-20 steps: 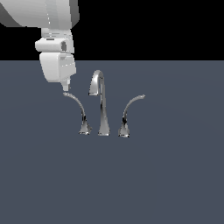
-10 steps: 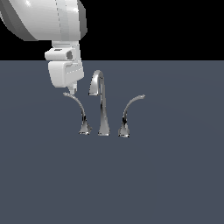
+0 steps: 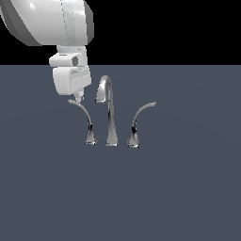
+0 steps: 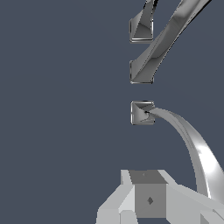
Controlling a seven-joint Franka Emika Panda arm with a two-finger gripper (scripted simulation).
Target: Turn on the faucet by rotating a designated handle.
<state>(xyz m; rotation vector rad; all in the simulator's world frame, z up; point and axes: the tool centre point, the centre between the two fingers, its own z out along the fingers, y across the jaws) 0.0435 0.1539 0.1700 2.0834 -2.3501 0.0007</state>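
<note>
One white arm has shifted toward the exterior view's right since the earlier frames, bringing the gripper (image 3: 76,97) beside the curved outer part of the handle (image 3: 84,117). Whether its fingers are apart or together cannot be told. The faucet (image 3: 109,113) is polished chrome: a tall gooseneck spout between two curved levers on flared square bases, standing on a flat, matte slate-grey surface (image 3: 188,188).

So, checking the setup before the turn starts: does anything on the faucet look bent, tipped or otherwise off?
Nothing stands out. The faucet stands upright, spout centred, with the handle and its mirror-image lever on their own bases. The gripper sits beside the handle's curved outer part.
</note>
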